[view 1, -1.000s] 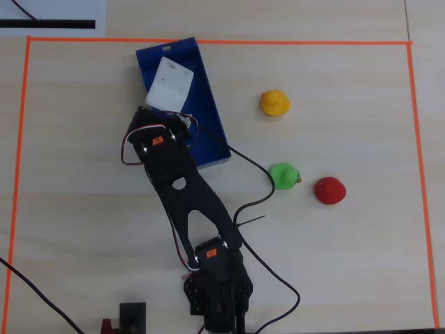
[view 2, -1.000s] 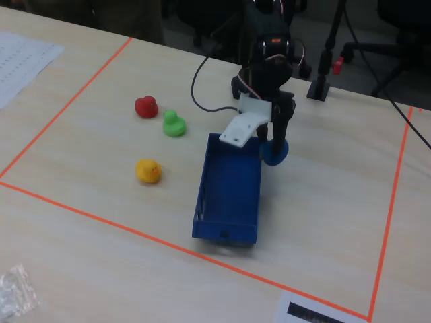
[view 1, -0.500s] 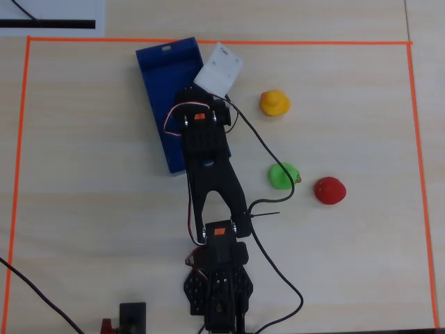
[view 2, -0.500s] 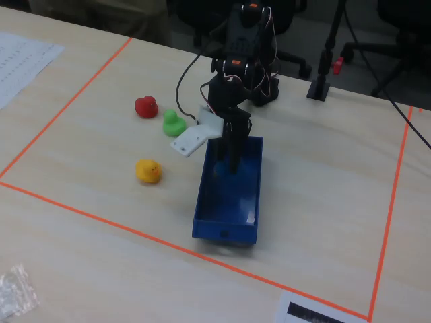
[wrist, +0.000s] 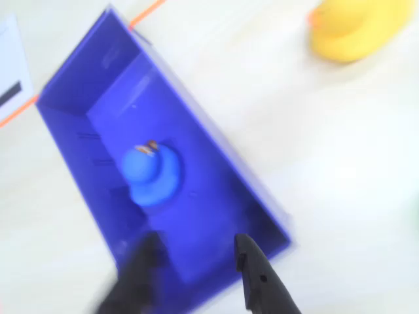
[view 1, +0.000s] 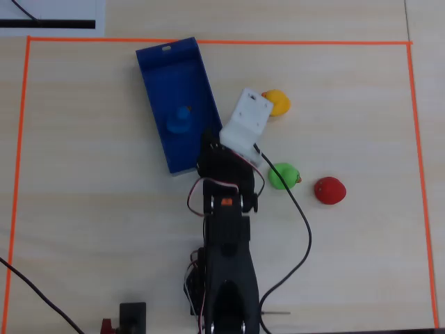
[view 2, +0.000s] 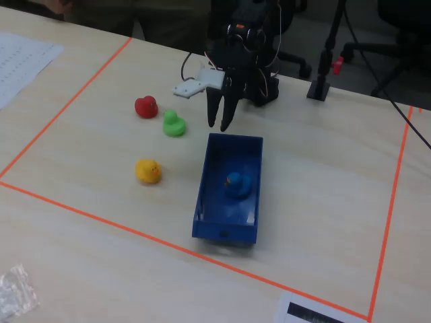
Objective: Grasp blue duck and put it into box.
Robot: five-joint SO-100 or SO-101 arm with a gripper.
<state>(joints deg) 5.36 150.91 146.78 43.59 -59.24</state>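
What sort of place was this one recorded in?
Probably an office or lab: a pale wooden table marked off with orange tape, office chairs behind it, and printed paper at the table's edge.

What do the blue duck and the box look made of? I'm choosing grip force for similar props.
Blue duck: probably soft rubber or vinyl; rounded moulded shape, matte even colour, tiny painted-looking beak.
Box: likely rigid plastic, possibly 3D-printed; thin straight walls, sharp corners, slight sheen on the floor.
The gripper is open above the box's near end, so nothing shows either one flexing.
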